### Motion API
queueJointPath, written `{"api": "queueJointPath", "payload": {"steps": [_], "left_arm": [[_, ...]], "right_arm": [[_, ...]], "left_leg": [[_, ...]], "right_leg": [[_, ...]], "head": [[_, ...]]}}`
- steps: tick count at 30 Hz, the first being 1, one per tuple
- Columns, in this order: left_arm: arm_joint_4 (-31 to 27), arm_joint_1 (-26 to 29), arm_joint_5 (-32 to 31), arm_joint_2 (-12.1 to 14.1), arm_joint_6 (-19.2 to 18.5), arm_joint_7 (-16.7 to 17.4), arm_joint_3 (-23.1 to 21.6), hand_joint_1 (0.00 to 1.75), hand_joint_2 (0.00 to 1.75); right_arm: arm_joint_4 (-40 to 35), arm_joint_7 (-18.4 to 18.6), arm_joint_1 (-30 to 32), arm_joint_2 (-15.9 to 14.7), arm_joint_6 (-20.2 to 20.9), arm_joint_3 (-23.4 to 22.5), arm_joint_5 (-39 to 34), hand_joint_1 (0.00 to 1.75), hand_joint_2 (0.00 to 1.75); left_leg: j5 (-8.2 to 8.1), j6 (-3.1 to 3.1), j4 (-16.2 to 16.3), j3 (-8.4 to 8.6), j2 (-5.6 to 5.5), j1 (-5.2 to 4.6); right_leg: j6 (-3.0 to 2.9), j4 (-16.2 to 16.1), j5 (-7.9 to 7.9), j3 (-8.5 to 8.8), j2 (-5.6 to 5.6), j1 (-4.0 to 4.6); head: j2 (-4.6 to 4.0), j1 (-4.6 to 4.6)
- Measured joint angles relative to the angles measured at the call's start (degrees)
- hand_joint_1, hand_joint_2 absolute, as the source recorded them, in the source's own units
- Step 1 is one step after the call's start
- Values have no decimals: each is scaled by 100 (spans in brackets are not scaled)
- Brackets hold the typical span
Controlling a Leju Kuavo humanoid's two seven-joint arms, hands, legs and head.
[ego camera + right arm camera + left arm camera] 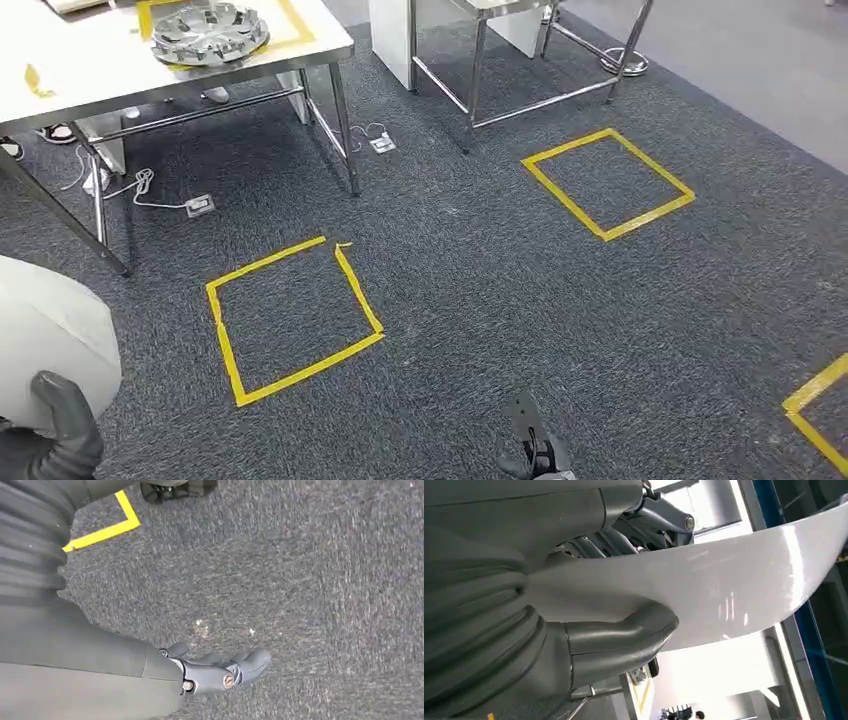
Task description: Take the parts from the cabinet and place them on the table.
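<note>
My left hand (55,430) grips a large white curved part (45,340) at the lower left of the head view. In the left wrist view the thick grey thumb (624,640) presses on the white part (704,595), with dark fingers (634,525) on its other side. My right hand (530,450) hangs low over the carpet, holding nothing, its fingers (235,667) curled in a little. The white table (60,70) stands at the upper left, carrying a round silver metal part (210,32) inside a yellow tape outline.
Yellow tape squares (290,318) (608,182) mark the grey carpet, with a third (815,410) at the right edge. A second metal-legged stand (480,60) is at the top centre. Cables and floor sockets (200,205) lie under the table. A person's shoes (55,132) are behind it.
</note>
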Motion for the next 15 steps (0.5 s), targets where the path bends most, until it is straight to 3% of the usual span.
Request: {"api": "queueJointPath", "payload": {"steps": [1,2,3,4,5,6,8,9,10,11,13,14,15], "left_arm": [[-2,-2,2,-9,-2,0,0,175,175],[-2,-6,13,-13,-2,0,0,175,175],[-4,-10,13,-15,-4,0,0,175,175],[-17,-15,15,-15,-9,0,0,175,175],[-26,-17,24,-26,-24,0,4,175,175],[-33,-39,46,-41,-28,2,7,175,175],[-31,-40,48,-57,-39,2,11,175,175],[-26,-39,50,-59,-39,2,11,175,175],[-24,-39,59,-59,-46,2,11,175,175],[-22,-39,72,-59,-52,2,11,175,175],[-22,-42,105,-63,-72,2,15,175,175],[-24,-46,105,-66,-88,2,15,175,175],[-33,-49,107,-66,-96,0,20,175,175]], "right_arm": [[0,0,0,2,-2,-2,0,0,175],[0,2,0,4,-4,-2,0,0,175],[0,2,-5,11,-4,-2,-6,0,175],[-2,-2,-16,9,-15,-2,-20,0,175],[-2,-4,-4,0,-18,-2,-22,0,175],[-2,-9,-7,-2,-18,-2,-22,0,175],[-2,2,12,-4,-17,0,-17,0,175],[-2,2,31,-4,-13,-2,-17,0,175],[-2,2,50,-4,7,-2,-17,0,175],[-2,4,57,-4,44,-2,-17,0,175],[-2,4,49,-15,116,-2,-17,0,175],[-2,4,47,-15,140,-2,-24,0,175],[4,7,40,-2,168,-2,-26,0,175]], "left_leg": [[-5,12,0,0,-3,-3],[-35,62,18,-19,-4,-31],[-49,140,1,-14,-14,-55],[-18,182,-79,32,-23,3],[5,206,-135,77,-29,31],[13,241,-154,89,-31,45],[1,254,-149,89,-47,43],[-10,249,-139,89,-64,43],[-22,230,-126,92,-90,45],[-51,208,-116,105,-114,52],[-125,130,-60,157,-149,88],[-174,84,-20,175,-155,104],[-218,23,8,160,-171,67]], "right_leg": [[21,-18,11,9,0,-2],[59,-78,33,33,-4,-13],[208,-128,39,59,-42,-44],[268,-146,11,81,-50,-4],[280,-59,-13,53,24,-39],[296,208,-168,-96,108,-40],[335,1179,-586,-619,156,-68],[348,1549,-693,-838,158,-69],[358,1685,-654,-952,157,-77],[369,1537,-476,-925,157,-98],[393,557,113,-478,157,-142],[417,79,256,-260,159,-167],[403,38,92,-222,201,-108]], "head": [[0,4],[0,2],[0,-7],[0,0],[0,0],[0,35],[0,50],[0,48],[0,55],[0,50],[0,50],[0,52],[0,61]]}}
